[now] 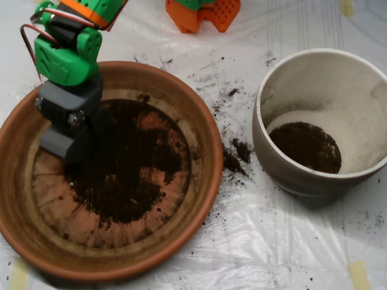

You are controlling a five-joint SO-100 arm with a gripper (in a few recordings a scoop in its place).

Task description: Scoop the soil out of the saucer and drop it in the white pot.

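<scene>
No readable text, label, brand or number anywhere — nothing legible on any surface.

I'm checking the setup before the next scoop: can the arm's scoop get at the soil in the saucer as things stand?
Probably yes. The scoop is already down inside the saucer, at the left edge of the soil, and nothing lies between them. The soil is spread thin over the base.

I note matt, ridged terracotta on the saucer [204, 129], crumbly soil [131, 174], a dusty ceramic white pot [325, 77], and glossy crinkled plastic sheeting [272, 251].
</scene>
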